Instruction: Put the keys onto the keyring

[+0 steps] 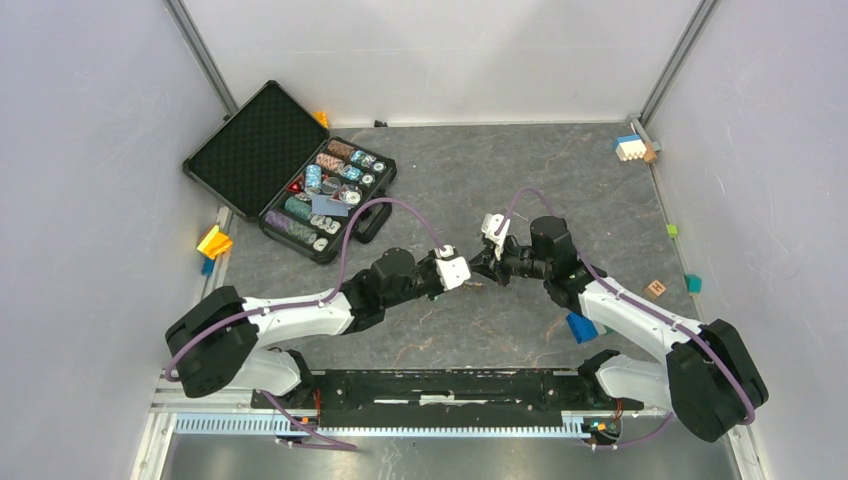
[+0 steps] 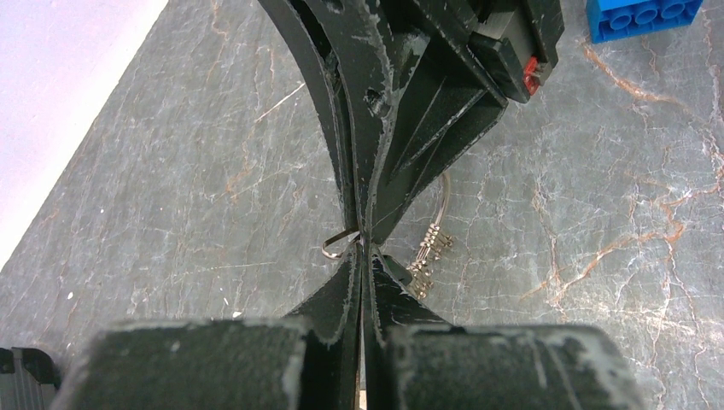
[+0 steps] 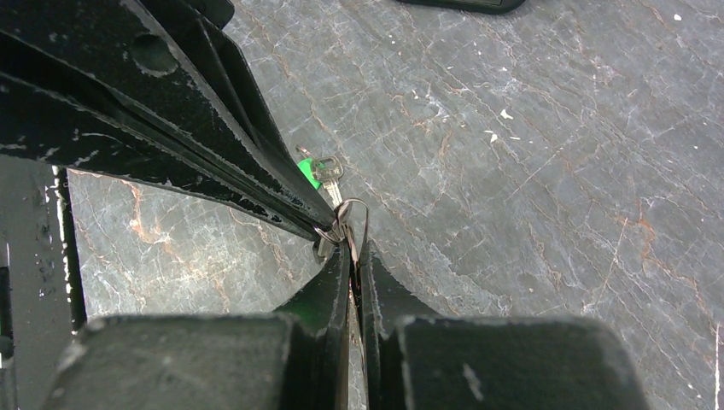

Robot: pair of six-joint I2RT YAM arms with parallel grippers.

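My two grippers meet tip to tip over the middle of the table, left gripper (image 1: 462, 276) and right gripper (image 1: 482, 268). In the left wrist view my left gripper (image 2: 364, 249) is shut, and a curl of the thin silver keyring (image 2: 338, 248) sticks out beside its tips. Several small brassy clips (image 2: 429, 254) hang from the ring to the right. In the right wrist view my right gripper (image 3: 351, 245) is shut on the keyring (image 3: 352, 207). The green-headed key (image 3: 311, 169) lies against the left fingers, just past the ring. I cannot make out the black-headed key.
An open black case (image 1: 292, 172) of poker chips lies at the back left. A blue block (image 1: 581, 328) sits by the right arm and also shows in the left wrist view (image 2: 642, 17). Small blocks lie at the left edge (image 1: 213, 241), the back right corner (image 1: 631, 148) and the right edge (image 1: 655, 289).
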